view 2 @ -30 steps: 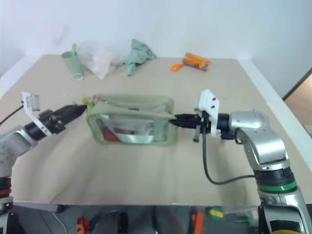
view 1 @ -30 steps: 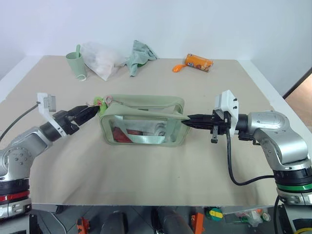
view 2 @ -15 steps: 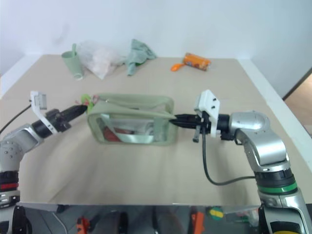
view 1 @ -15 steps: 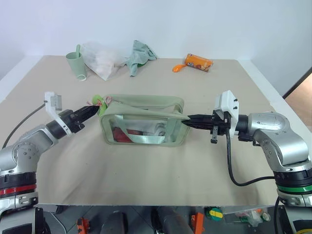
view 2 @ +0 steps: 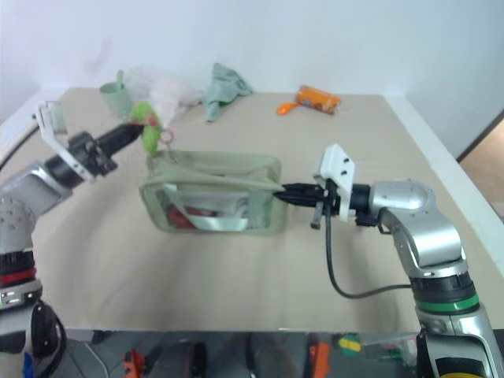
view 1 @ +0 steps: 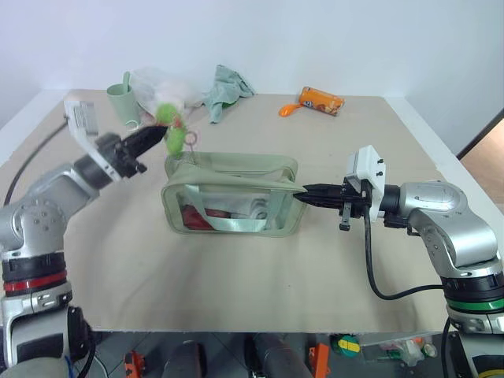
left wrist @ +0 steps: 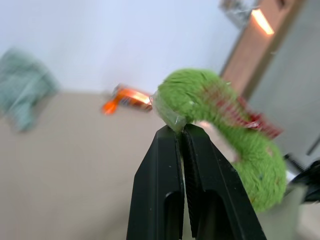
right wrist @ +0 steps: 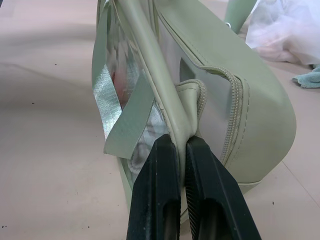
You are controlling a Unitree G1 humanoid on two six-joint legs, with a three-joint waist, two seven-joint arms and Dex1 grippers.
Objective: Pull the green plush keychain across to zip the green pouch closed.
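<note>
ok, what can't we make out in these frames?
- Keychain: motion-blurred in the eye views; its pink bits and link to the zipper unreadable.
- Pouch contents: blurred behind the clear window.
- Zipper slider: too small to find.
- Orange packet: label too small.

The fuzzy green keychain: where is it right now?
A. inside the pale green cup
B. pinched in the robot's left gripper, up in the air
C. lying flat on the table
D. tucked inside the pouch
B: the left gripper is shut on the green plush keychain, holding it up above the left end of the green pouch, not on the table.
</note>
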